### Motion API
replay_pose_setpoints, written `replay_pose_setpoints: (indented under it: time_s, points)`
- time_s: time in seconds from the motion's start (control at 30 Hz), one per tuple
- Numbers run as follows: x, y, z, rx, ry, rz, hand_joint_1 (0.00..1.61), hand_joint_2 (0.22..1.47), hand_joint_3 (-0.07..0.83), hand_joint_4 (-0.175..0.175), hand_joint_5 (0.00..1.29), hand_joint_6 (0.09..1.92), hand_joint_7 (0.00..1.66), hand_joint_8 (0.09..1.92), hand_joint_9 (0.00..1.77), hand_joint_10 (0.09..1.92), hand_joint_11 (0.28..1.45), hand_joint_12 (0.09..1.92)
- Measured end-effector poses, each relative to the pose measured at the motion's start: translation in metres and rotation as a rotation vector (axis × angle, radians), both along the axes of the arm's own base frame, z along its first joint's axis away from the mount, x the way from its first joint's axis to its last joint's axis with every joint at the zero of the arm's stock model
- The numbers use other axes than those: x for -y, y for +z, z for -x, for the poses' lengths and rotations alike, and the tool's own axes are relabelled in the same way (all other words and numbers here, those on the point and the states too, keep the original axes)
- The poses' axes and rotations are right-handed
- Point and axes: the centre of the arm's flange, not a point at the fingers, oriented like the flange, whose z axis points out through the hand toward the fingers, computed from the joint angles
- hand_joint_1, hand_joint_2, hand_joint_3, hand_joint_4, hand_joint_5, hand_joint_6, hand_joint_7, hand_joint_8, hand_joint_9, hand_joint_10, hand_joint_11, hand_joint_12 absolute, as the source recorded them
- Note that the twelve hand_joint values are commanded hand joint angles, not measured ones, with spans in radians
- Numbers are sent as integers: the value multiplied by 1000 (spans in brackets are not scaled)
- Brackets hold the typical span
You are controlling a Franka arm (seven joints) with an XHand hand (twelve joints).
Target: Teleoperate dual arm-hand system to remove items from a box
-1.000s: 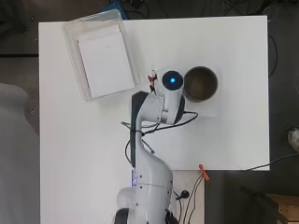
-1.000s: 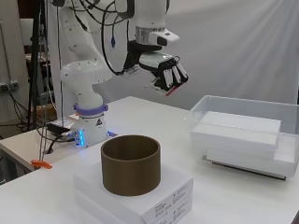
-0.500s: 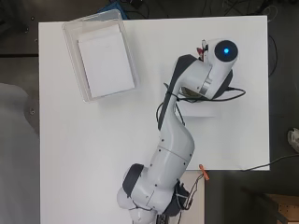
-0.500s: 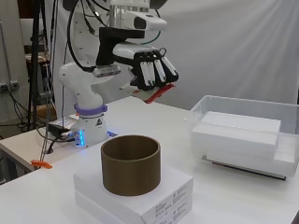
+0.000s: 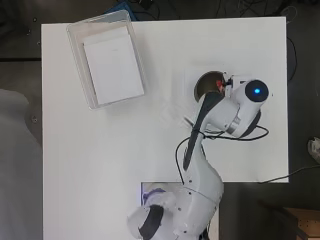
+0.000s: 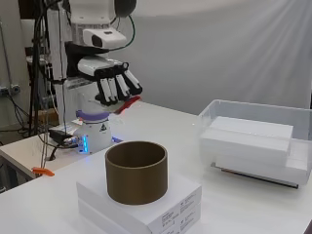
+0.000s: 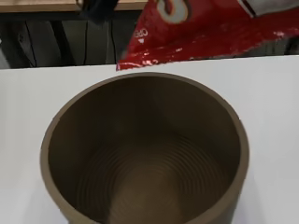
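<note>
Red crinkled foil packet (image 6: 127,103) sits pinched under the curled fingers (image 6: 118,87) of the black and white hand (image 6: 111,78), hanging above the brown cardboard cylinder (image 6: 137,171).

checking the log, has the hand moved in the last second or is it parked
Yes. In the side view the hand, holding a red packet, has swung away from the clear box and now hangs behind the brown cylinder.

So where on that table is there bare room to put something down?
Bare table lies between the clear bin and the arm, and along the near edge left of the base. It is crowded at the right, where the hand holds a red packet above the brown tub on white boxes.
</note>
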Motion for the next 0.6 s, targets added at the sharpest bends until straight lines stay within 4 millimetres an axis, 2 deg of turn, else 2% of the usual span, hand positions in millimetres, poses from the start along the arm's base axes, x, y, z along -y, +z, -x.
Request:
replay_pose_setpoints:
  time_s: [0.1, 0.2, 0.27, 0.33, 0.43, 0.47, 0.5, 0.53, 0.57, 0.6]
  points:
    - [-34, -14, -18, -8, 97, -23, 1088, 1295, 0, 175, 645, 1920, 948, 1920, 1284, 1920, 1123, 1908]
    - [-67, -47, -39, -46, 196, -55, 1061, 1301, 2, 175, 674, 1920, 977, 1920, 1298, 1920, 1129, 1901]
    - [-71, -81, -46, -91, 221, -76, 1024, 1311, 5, 175, 692, 1920, 996, 1920, 1311, 1920, 1135, 1898]
    - [-67, -102, -46, -122, 226, -81, 994, 1318, 5, 175, 704, 1920, 1013, 1920, 1326, 1920, 1143, 1893]
    - [-66, -109, -46, -140, 212, -59, 988, 1313, 1, 175, 695, 1920, 1033, 1920, 1339, 1920, 1147, 1889]
    - [-66, -108, -45, -142, 201, -51, 631, 1105, -32, 103, 441, 1243, 661, 1283, 918, 1336, 915, 1241]
    - [-66, -106, -45, -144, 185, -40, 346, 921, -32, 43, 241, 687, 363, 716, 561, 814, 717, 698]
    - [-66, -105, -45, -152, 163, -25, 176, 803, -21, 6, 122, 350, 185, 367, 352, 466, 598, 361]
    - [-68, -106, -45, -173, 120, 7, 85, 738, -11, -14, 59, 170, 89, 179, 242, 270, 534, 178]
    - [-74, -107, -48, -195, 63, 52, 39, 706, -6, -24, 27, 87, 41, 87, 188, 169, 503, 87]
